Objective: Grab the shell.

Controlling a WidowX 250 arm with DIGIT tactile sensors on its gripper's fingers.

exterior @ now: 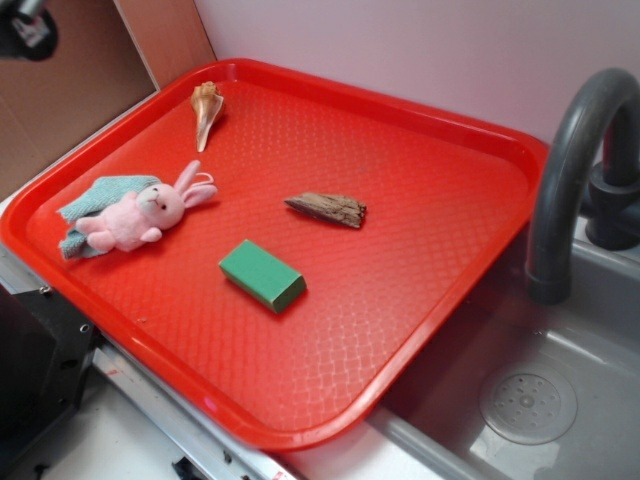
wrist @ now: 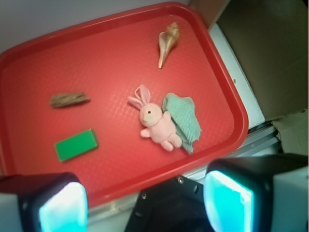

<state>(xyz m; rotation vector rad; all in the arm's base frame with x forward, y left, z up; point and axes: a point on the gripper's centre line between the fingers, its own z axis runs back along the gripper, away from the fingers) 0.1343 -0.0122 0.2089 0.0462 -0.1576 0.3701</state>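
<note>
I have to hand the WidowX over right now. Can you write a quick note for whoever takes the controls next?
Gripper: open and empty, held high over the near edge of the red tray; the fingers are spread wide and touch nothing.
Shell: lies alone in the tray's far corner, pointed end aimed toward the pink bunny.
Other items: the bunny rests partly on a teal cloth; a brown wood piece and a green block sit mid-tray, all apart from the shell.
Done: nothing yet; shell untouched.
Left: move over the shell, descend, close, lift.
</note>
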